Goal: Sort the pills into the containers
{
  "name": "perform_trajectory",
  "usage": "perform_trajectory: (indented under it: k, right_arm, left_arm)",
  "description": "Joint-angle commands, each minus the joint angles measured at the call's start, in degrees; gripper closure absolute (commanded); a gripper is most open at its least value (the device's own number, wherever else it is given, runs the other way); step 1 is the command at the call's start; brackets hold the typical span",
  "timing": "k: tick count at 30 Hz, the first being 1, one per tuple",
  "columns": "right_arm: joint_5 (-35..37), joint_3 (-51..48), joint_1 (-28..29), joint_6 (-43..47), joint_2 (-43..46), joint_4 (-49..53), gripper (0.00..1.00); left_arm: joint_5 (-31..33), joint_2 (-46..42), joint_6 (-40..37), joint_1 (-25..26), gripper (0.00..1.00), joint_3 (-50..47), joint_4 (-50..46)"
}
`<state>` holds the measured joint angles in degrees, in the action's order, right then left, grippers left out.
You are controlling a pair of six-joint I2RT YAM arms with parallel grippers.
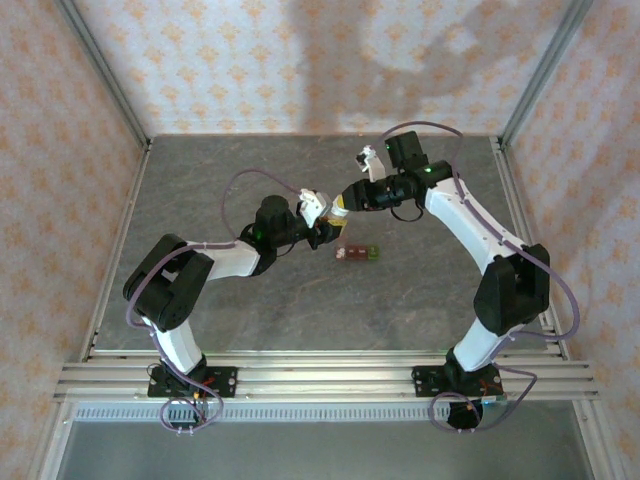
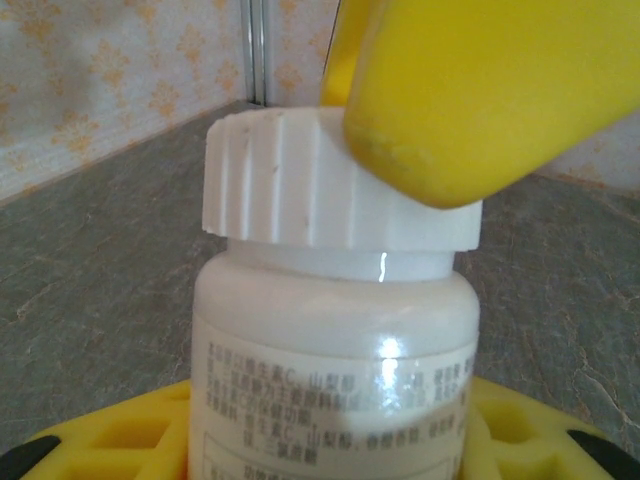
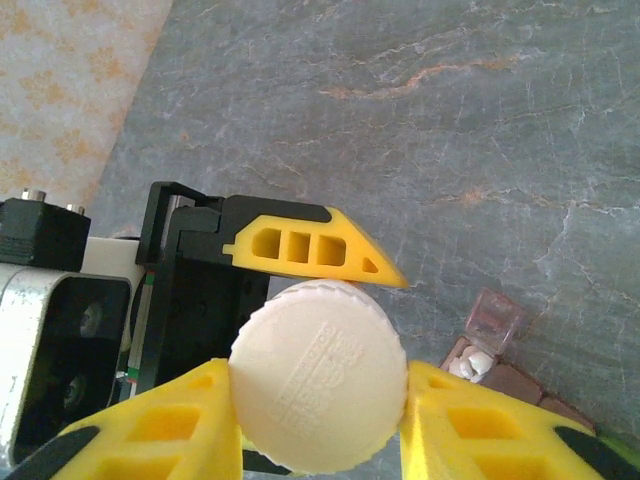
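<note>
Left pincer (image 2: 330,440) and right pincer (image 3: 320,405) meet, both clamped.

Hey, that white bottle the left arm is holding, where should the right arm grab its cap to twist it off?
Grip the cap by its ribbed side wall, coming in along the axis of the bottle from the cap end. The ribs give purchase for twisting; the left gripper occupies the body below. The right gripper has its jaws flanking the rim this way.
</note>
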<state>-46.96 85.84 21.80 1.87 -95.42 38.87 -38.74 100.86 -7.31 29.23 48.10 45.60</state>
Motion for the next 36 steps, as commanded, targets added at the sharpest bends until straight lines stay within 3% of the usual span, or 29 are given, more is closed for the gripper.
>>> perform_trajectory:
  k: [1, 8, 13, 24, 30, 36]
  right_arm:
    - [3.8, -0.1, 1.2, -7.8, -1.0, -1.8, 0.64]
    - [17.9, -4.1, 6.1, -31.5, -0.7, -6.7, 0.67]
    - [20.6, -4.9, 7.8, -39.1, 0.5, -11.0, 0.61]
    - [20.7, -4.2, 3.4, -35.1, 8.7, -5.9, 0.27]
    - [19.4, -5.0, -0.1, -29.8, 10.6, -4.4, 0.23]
    - [10.0, -1.0, -1.3, -13.1, 6.5, -3.5, 0.23]
  left_arm:
    - [-0.7, -1.9, 0.1, 0.0, 1.0, 2.0, 1.6]
    - [2.3, -1.8, -0.8, 0.0, 1.0, 1.6, 2.2]
    - [2.6, -1.7, -0.9, 0.0, 1.0, 1.5, 2.2]
    - [2.4, -1.7, -1.0, 0.0, 1.0, 1.6, 2.3]
    - [1.4, -1.7, -0.7, 0.0, 1.0, 1.5, 2.5]
    - [0.4, -1.9, -0.5, 0.0, 1.0, 1.5, 2.1]
